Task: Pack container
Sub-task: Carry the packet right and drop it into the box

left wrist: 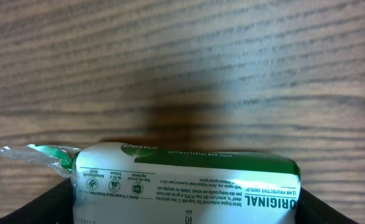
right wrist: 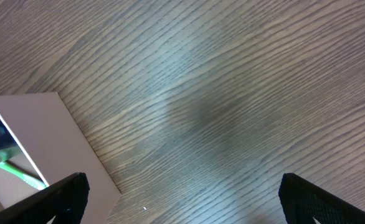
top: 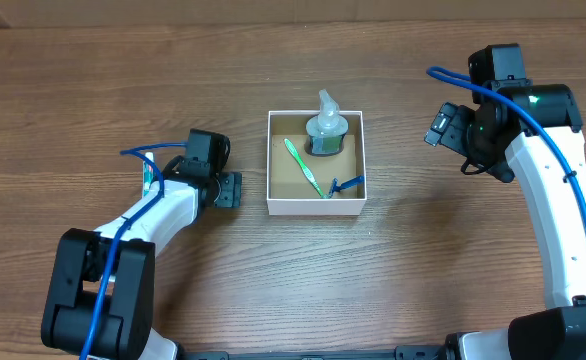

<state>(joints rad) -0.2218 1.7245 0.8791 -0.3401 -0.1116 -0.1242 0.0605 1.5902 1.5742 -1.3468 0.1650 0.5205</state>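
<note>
The container (top: 313,207), a square white-walled box with a brown bottom, sits mid-table. Inside lie a green toothbrush (top: 303,168), a blue razor (top: 345,185) and a clear-wrapped green item (top: 326,128). My left gripper (top: 158,178) is to the left of the box and is shut on a white-and-green wrapped soap bar (left wrist: 182,180), which fills the space between its fingers (left wrist: 182,204). My right gripper (top: 443,125) is open and empty to the right of the box. Its wrist view shows its spread fingers (right wrist: 185,196) over bare wood and the box's corner (right wrist: 45,137) at the left.
The table is dark wood (top: 273,290). Blue cables run along both arms. One other loose object is in view, a small white-and-teal tube partly under the left arm.
</note>
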